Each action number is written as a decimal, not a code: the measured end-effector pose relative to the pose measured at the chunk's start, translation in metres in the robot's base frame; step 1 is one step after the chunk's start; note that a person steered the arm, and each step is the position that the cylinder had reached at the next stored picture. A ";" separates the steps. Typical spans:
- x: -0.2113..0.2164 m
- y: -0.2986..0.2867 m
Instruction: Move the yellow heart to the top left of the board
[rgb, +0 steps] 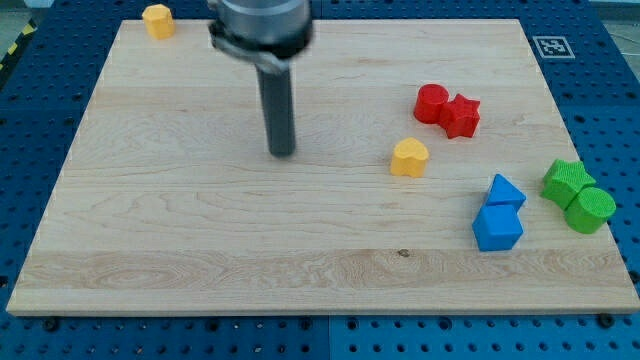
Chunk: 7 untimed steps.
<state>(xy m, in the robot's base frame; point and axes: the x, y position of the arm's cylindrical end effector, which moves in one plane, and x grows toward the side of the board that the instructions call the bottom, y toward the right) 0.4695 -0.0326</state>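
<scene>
The yellow heart (409, 158) lies on the wooden board (200, 230), right of centre. My tip (282, 153) is moving low over the board to the left of the heart, well apart from it and at about the same height in the view. A second yellow block (158, 20), roughly hexagonal, sits at the board's top left corner.
A red round block (432, 103) touches a red star (462, 116) above and right of the heart. A blue triangle (505, 190) and a blue cube-like block (497, 227) sit at lower right. A green star (566, 181) and green round block (590, 209) lie by the right edge.
</scene>
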 end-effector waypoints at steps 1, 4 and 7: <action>0.039 0.079; 0.029 0.147; -0.017 0.112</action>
<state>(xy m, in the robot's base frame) 0.4523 0.0795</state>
